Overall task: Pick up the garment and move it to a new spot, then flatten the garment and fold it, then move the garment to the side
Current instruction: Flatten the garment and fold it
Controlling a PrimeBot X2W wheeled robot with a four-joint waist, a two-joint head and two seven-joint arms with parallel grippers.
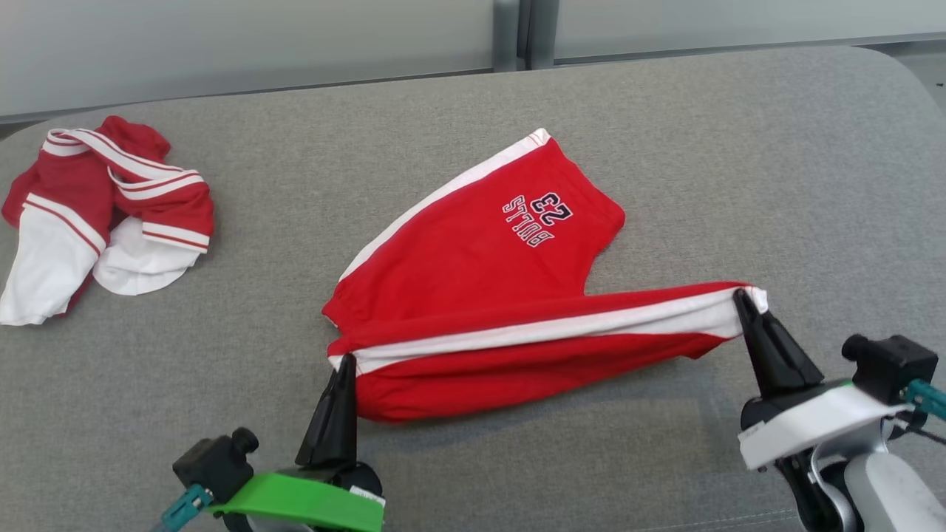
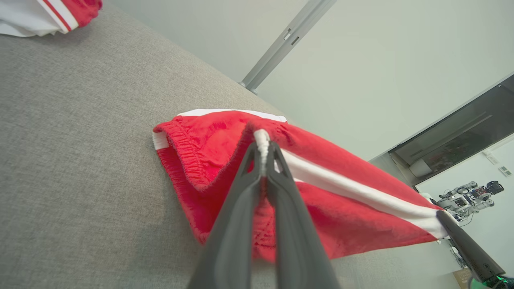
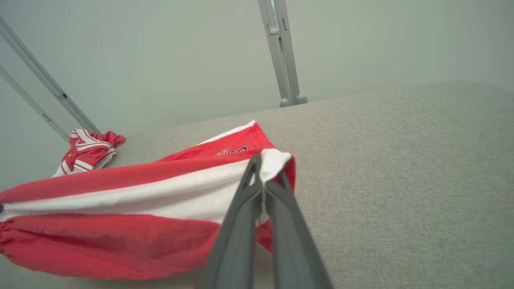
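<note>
The garment (image 1: 473, 258) is a pair of red shorts with white side stripes and a "BULLS 23" print, lying on the grey table (image 1: 665, 148). Its near leg is lifted and stretched taut between my two grippers. My left gripper (image 1: 346, 363) is shut on the white stripe at the waistband end (image 2: 262, 138). At the right, my right gripper (image 1: 741, 298) is shut on the white stripe at the hem end (image 3: 271, 160). The far leg with the print lies flat on the table behind.
A second crumpled red and white garment (image 1: 103, 214) lies at the table's far left. Grey wall panels with a metal post (image 1: 514, 33) run behind the table. Bare grey surface (image 1: 776, 185) spreads to the right of the shorts.
</note>
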